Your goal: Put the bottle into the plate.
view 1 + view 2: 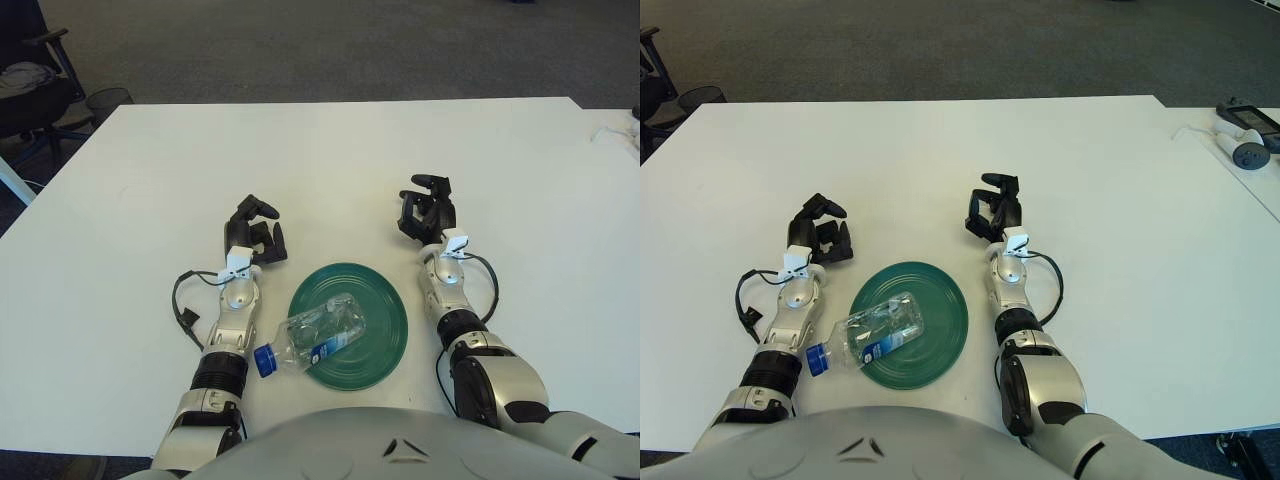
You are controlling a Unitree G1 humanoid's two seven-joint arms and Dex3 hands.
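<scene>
A clear plastic bottle [318,335] with a blue cap and blue label lies on its side across the near left rim of the green plate [385,310]. Its body rests on the plate and its cap end sticks out over the table. My left hand [256,235] is beyond the plate's left side, fingers relaxed and empty. My right hand [427,212] is beyond the plate's right side, fingers loosely curled and holding nothing. Neither hand touches the bottle or the plate.
The white table [330,160] spans the view. A black office chair [30,90] and a mesh bin [108,100] stand off its far left corner. White controllers [1240,135] with a cable lie on a neighbouring table at the far right.
</scene>
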